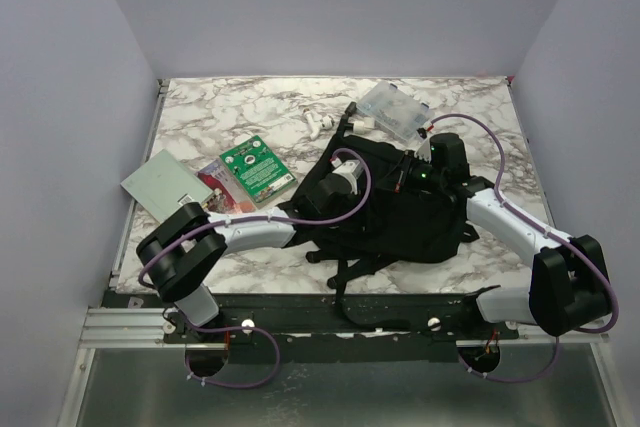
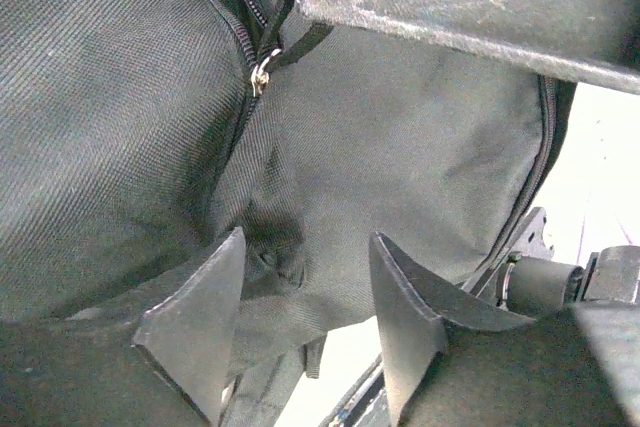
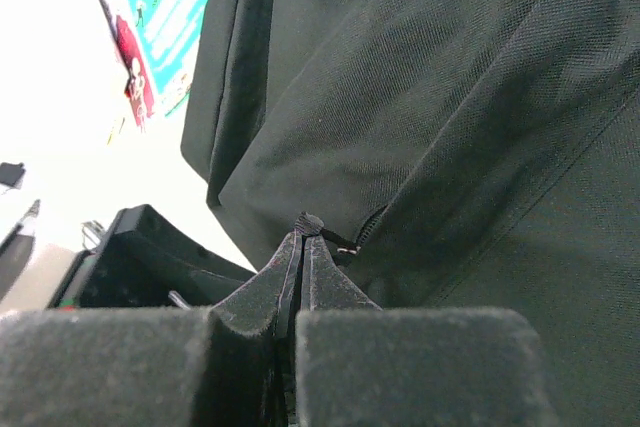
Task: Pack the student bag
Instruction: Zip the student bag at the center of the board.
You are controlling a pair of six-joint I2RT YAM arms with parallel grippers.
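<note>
White-shelled left arm point(image 1: 250, 232) and right arm point(image 1: 510, 217), bulky black joints point(image 1: 180, 252), purple cables point(image 1: 470, 116), dark wedge fingers point(image 2: 195, 322) on left hand point(image 2: 307, 239)

From my overhead camera, above and behind the arms point(image 1: 250, 232), I look down on the whole table point(image 1: 230, 112). Both wrist cameras sit pressed close to the bag point(image 1: 400, 217), facing its black fabric. All three views share that bag.

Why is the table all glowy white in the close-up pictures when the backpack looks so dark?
Right wrist view: the black backpack fills the picture, so the table behind washes out to white, and the right tool looks fuzzy up close. Left wrist view: same white glare at the right edge, backpack weave sharp. Top view: even light, marble pattern clear.
</note>
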